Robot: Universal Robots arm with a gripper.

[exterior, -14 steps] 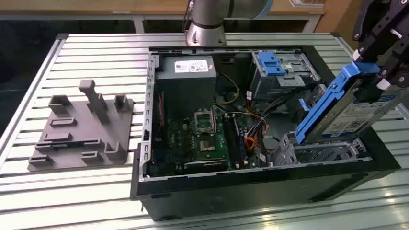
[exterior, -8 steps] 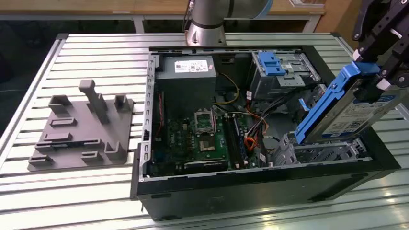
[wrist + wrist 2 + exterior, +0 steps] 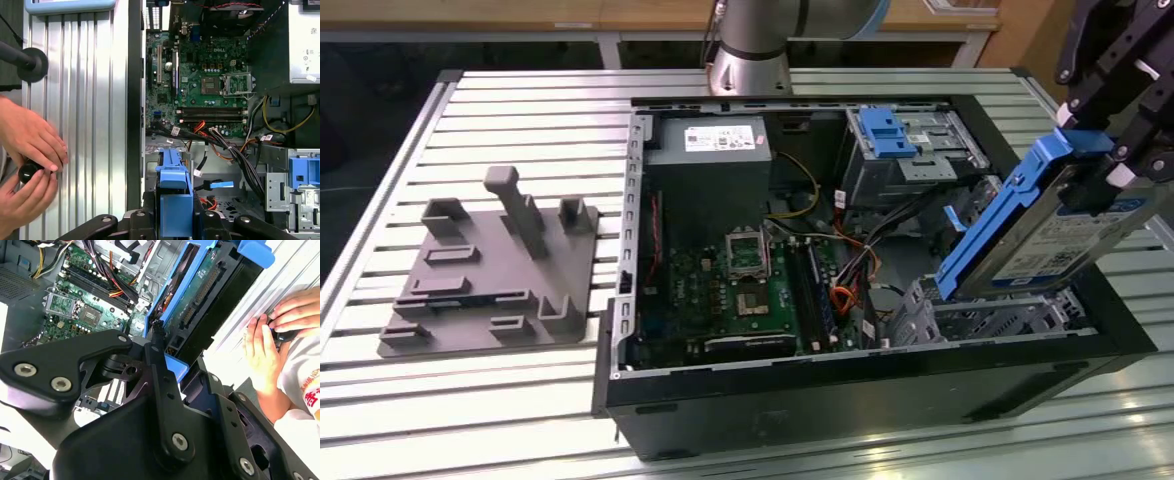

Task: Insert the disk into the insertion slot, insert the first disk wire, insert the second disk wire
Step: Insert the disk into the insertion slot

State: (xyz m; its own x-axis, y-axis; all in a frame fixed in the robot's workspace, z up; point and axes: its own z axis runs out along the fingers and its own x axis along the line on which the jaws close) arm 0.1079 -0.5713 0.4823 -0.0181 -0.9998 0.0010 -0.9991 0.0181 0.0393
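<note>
In the exterior view the gripper (image 3: 1110, 165) hangs over the computer case (image 3: 854, 375), above the corner on the exterior view's right, by the case's front wall. Its black fingers are drawn in tight on the top end of the disk (image 3: 1041, 240), pinching the blue frame. The disk stands steeply tilted, white label showing, with its low end down at the mouth of the insertion slot (image 3: 987, 318). I can't tell whether it touches the metal there. The slot sits inside the case against that front wall, with the case rim close on two sides. Further back in the case stands the taller bay (image 3: 907, 150) with its blue latch, and loose wires (image 3: 854, 268) lie between the two. Outside the case, on the exterior view's left, a grey fixture (image 3: 494, 260) rests on the slatted surface (image 3: 520, 100), well apart.

In the second wrist view the gripper (image 3: 172, 357) is clamped on the blue frame, and the disk (image 3: 200, 305) runs away from it, circuit side showing. The motherboard (image 3: 75, 305) lies beyond, inside the case. A person's hands (image 3: 262, 350) are outside the case.

In the first wrist view the gripper (image 3: 175, 222) flanks the disk (image 3: 174, 175), seen edge-on. Wires (image 3: 235, 155) pass close beside it inside the case. The hands (image 3: 30, 145) are outside the case wall, holding a small black object (image 3: 27, 172).
</note>
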